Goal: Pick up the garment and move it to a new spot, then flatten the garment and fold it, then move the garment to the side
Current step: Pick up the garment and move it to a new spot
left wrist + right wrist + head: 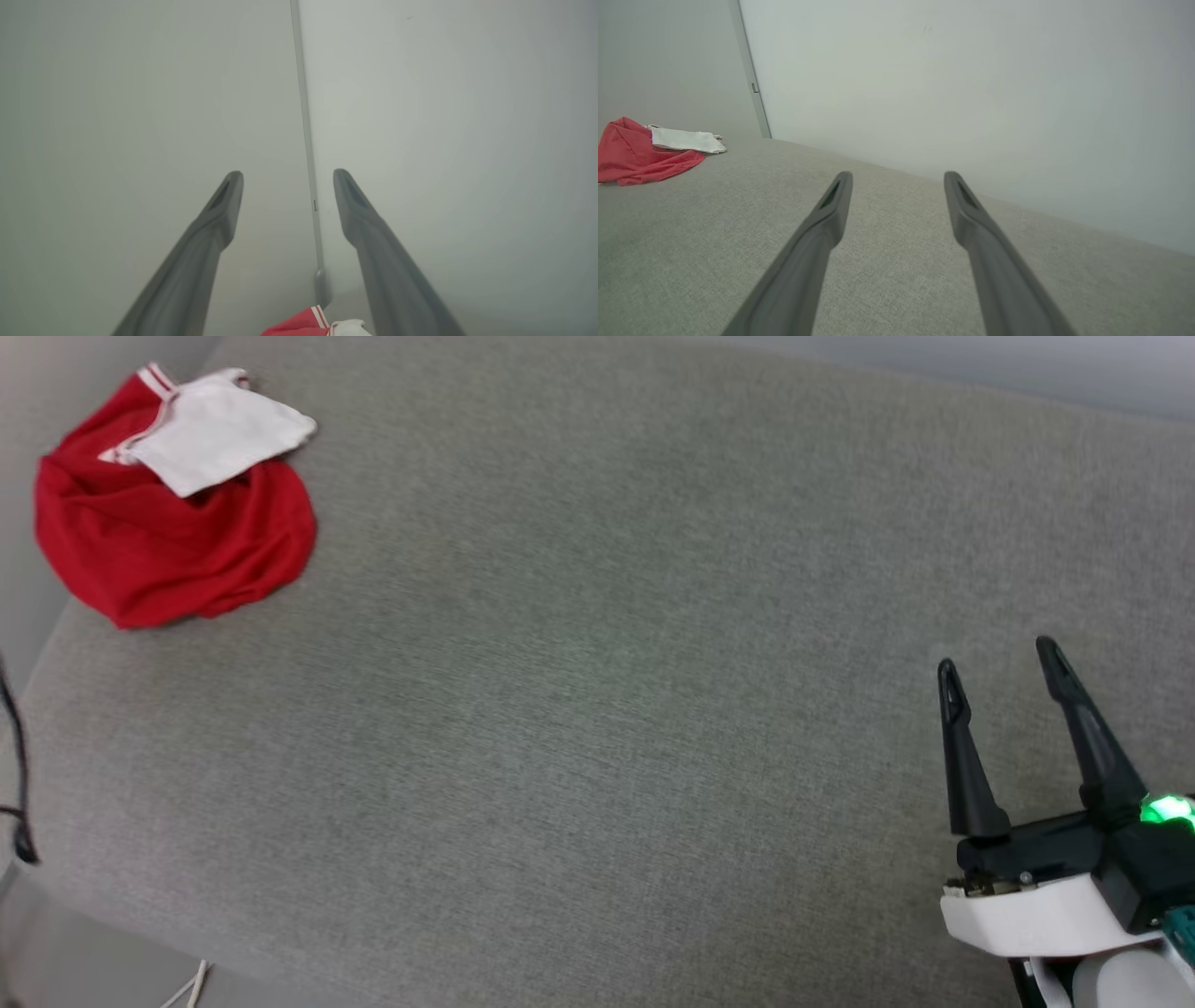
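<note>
Since the garment lies as a crumpled red heap at the far left corner of the grey cushion, I judge that none of the task is done. It is neither flat nor folded, and neither gripper has cloth in it. Picking it up, carrying it to open cushion, spreading it, folding it and setting it aside all look to be ahead.

The heap is roughly round, so it has no clear long axis of its own (any print is hidden in the folds). One white sleeve lies on top of it. The sleeve's length runs across the head view, and its free end points right, toward the middle of the cushion. The striped trim shows at the far edge of the heap.

In the left wrist view the left gripper is spread wide and aimed at the pale wall. A corner of red and white cloth peeks in at the bottom edge between its fingers, close by but not pinched.

The right gripper is also spread wide with nothing between its fingers. It hovers over bare cushion at the near right, well apart from the garment.
</note>
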Tool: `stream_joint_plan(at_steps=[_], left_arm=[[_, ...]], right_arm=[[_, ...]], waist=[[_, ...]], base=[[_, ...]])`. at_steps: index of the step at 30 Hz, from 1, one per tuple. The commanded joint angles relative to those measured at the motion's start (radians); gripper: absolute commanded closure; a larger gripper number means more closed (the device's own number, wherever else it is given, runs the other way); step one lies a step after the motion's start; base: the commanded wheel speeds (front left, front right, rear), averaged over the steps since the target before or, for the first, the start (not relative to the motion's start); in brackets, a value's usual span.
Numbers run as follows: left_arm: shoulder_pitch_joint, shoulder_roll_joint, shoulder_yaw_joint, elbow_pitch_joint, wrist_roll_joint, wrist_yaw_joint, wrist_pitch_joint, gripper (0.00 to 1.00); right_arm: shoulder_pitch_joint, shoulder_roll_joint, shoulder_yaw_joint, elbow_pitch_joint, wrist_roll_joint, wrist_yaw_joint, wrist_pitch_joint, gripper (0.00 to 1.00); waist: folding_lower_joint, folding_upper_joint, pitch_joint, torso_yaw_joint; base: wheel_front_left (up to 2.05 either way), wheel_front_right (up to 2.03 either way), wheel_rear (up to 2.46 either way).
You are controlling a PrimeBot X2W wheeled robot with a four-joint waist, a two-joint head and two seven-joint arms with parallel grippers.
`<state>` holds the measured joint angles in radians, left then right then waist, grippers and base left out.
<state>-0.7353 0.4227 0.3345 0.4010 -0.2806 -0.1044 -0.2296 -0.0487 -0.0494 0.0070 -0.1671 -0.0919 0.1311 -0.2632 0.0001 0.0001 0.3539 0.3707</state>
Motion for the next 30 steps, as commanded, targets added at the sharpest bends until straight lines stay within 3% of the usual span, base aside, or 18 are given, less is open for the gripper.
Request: stream_joint_plan(at_steps=[1, 6, 12, 22, 27, 30], left_arm=[[-0.045, 0.029, -0.001, 0.035, -0.013, -0.007, 0.031, 0.0], [-0.183, 0.18, -0.036, 0.177, -0.058, -0.021, 0.191, 0.0], [-0.276, 0.295, -0.121, 0.302, -0.206, -0.024, 0.415, 0.0], [-0.268, 0.389, -0.238, 0.399, -0.52, -0.024, 0.811, 0.0], [-0.234, 0.398, -0.244, 0.423, -0.615, -0.024, 0.893, 0.0], [-0.202, 0.375, -0.252, 0.439, -0.661, -0.024, 0.911, 0.0]], right_arm=[[-0.019, -0.002, 0.001, -0.014, -0.014, -0.001, -0.002, 0.0], [-0.054, -0.002, -0.003, -0.066, -0.065, -0.001, -0.002, 0.0], [-0.094, -0.002, 0.006, -0.133, -0.126, -0.001, -0.002, 0.0], [-0.121, -0.012, 0.031, -0.27, -0.192, -0.001, -0.002, 0.0], [-0.123, -0.015, 0.033, -0.32, -0.209, -0.001, -0.002, 0.0], [-0.12, -0.018, 0.03, -0.35, -0.22, -0.001, -0.002, 0.0]], waist=[[-0.0001, -0.0001, 0.064, -0.038], [-0.0001, -0.0001, 0.144, -0.066], [-0.0001, -0.0001, 0.24, -0.087], [-0.0001, -0.0001, 0.364, -0.117], [-0.0001, -0.0001, 0.398, -0.13], [-0.0001, -0.0001, 0.422, -0.133]], base=[[0.0, 0.0, 0.0], [0.0, 0.0, 0.0], [0.0, 0.0, 0.0], [0.0, 0.0, 0.0], [0.0, 0.0, 0.0], [0.0, 0.0, 0.0]])
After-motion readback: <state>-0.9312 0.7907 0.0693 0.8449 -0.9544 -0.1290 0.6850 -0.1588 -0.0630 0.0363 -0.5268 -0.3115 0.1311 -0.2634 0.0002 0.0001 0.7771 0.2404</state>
